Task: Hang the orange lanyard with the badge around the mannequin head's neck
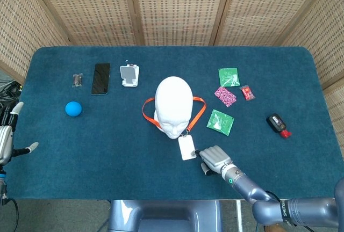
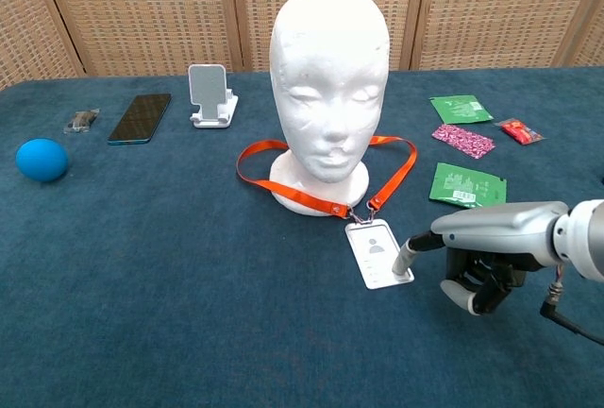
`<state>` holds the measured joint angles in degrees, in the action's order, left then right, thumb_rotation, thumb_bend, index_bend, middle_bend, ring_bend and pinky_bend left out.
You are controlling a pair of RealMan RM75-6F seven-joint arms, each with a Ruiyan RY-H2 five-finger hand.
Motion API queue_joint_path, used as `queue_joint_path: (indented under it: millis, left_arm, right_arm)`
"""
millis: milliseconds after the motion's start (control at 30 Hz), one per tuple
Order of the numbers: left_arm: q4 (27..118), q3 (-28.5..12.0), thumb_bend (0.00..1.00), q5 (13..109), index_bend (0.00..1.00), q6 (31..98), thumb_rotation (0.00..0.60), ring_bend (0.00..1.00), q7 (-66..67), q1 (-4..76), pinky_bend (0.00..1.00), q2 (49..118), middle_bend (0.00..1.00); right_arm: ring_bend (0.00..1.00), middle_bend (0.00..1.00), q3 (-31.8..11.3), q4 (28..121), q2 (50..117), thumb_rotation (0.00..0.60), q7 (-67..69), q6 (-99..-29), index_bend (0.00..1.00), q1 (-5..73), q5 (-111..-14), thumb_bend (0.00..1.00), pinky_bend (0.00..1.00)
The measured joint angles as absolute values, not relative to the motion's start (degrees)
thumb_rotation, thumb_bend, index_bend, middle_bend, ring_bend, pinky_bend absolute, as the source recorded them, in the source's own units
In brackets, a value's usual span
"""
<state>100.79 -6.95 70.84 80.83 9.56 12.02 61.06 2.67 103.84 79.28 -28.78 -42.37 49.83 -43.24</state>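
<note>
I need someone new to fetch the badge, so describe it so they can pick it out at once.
Start at the white mannequin head in the middle of the blue table. An orange lanyard loops round its base and runs forward to a clip. The badge lies flat there, just in front of the head: a white card with a grey person icon, unlike the green and pink packets further right.
</note>
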Motion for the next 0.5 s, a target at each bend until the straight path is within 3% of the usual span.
queue_joint_path:
  millis: [500]
  left_arm:
    - [101.0,-7.2,0.00,71.0,0.00,80.3,0.600,0.00,9.6,11.8,0.00,61.0,0.00]
  right_arm:
    - [0.84,0.88,7.3,112.3,77.1,0.600,-31.4,-41.0,0.30,53.1,-45.3,0.84,1.00]
